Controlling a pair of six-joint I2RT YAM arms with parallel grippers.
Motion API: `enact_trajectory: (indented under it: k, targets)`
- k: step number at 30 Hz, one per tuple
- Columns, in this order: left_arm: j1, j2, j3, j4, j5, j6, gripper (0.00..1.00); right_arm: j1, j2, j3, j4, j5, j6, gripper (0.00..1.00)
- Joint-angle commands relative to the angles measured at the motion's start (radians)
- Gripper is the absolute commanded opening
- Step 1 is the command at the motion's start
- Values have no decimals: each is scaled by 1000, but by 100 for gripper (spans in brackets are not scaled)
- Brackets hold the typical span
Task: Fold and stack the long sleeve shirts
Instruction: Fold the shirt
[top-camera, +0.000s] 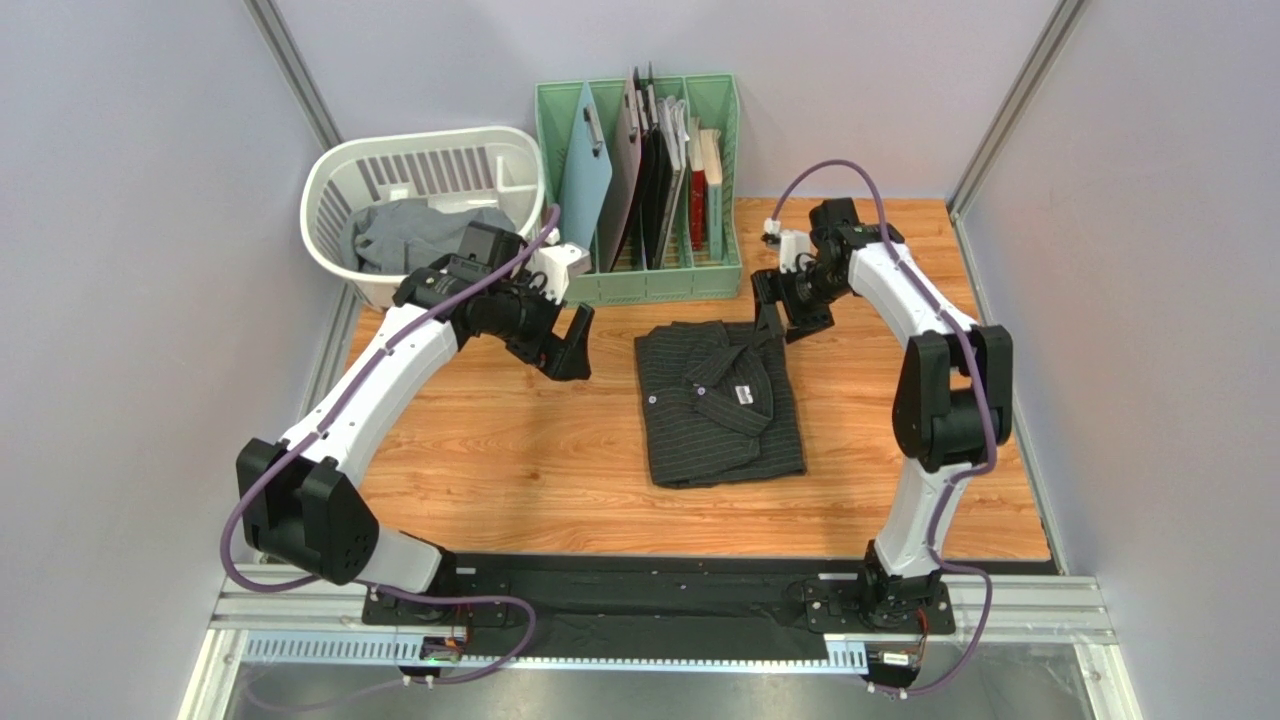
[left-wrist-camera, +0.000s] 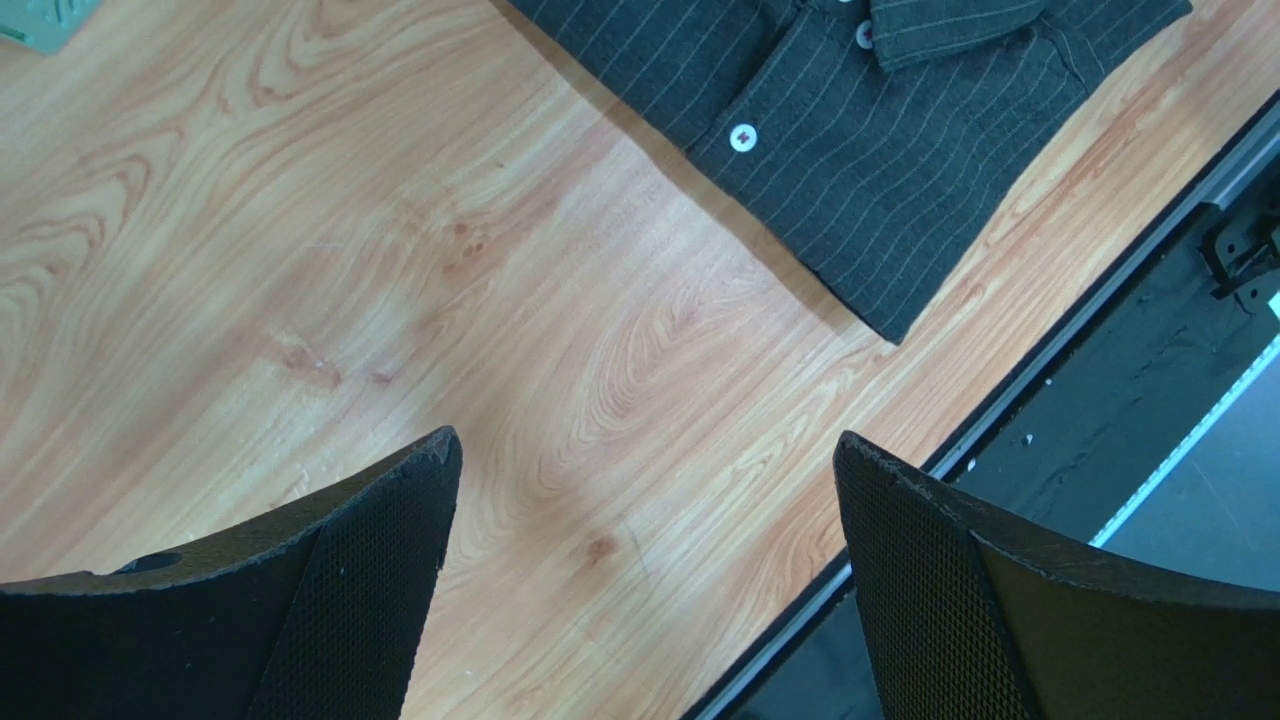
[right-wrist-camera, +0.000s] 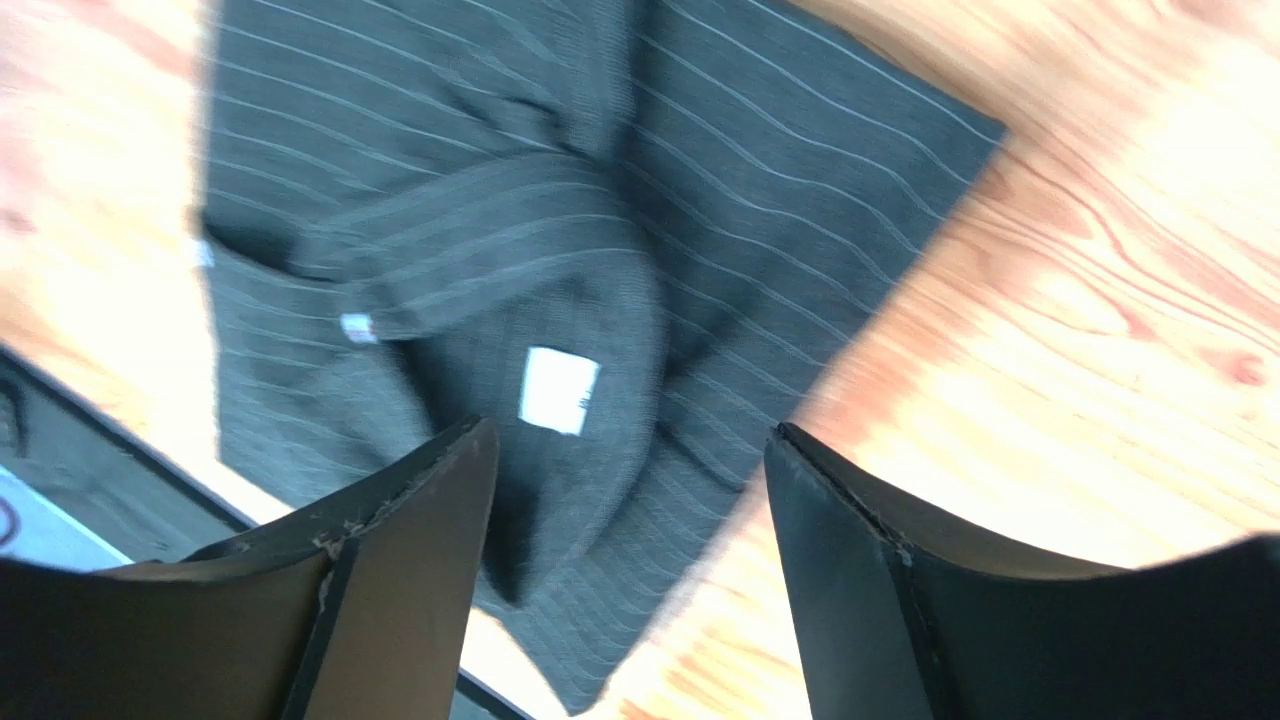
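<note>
A black pinstriped long sleeve shirt (top-camera: 718, 402) lies folded on the middle of the wooden table, collar and buttons facing up. A grey shirt (top-camera: 403, 234) sits crumpled in the white basket at the back left. My left gripper (top-camera: 571, 354) hovers left of the black shirt's far corner, open and empty. In the left wrist view my left gripper (left-wrist-camera: 646, 438) stands over bare wood, with the shirt (left-wrist-camera: 857, 120) further ahead. My right gripper (top-camera: 769, 321) hangs over the shirt's far right corner. In the blurred right wrist view, my right gripper (right-wrist-camera: 631, 429) is open above the shirt (right-wrist-camera: 481, 225), gripping nothing.
The white laundry basket (top-camera: 334, 192) stands at the back left. Beside it is a green rack (top-camera: 643, 282) of upright boards and folders. A black rail (top-camera: 661, 579) runs along the table's near edge. Grey walls close in both sides.
</note>
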Motion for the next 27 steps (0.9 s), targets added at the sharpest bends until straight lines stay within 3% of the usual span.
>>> enact_trajectory:
  k: [1,8,12,15,16,19,23,27]
  targets:
    - [4,37,78,37,9,40,98,63,-10,-40,68,-39,62,71]
    - [10,16,105,31,-40,74,98,118,135,-78,46,70,73,68]
    - [11,-24,105,29,-79,102,98,144,157,-132,13,47,-34,62]
    - [28,-47,89,13,-68,91,99,186,96,-232,-12,76,-278,59]
    - [51,-50,78,9,-51,67,99,192,70,-264,3,122,-465,59]
    - [103,-62,30,9,18,8,99,200,-22,-368,54,173,-785,60]
    - [151,-70,-13,6,56,-13,99,235,5,-316,50,167,-976,59]
    - [182,-79,-2,-11,50,-1,99,356,34,-279,34,168,-1177,59]
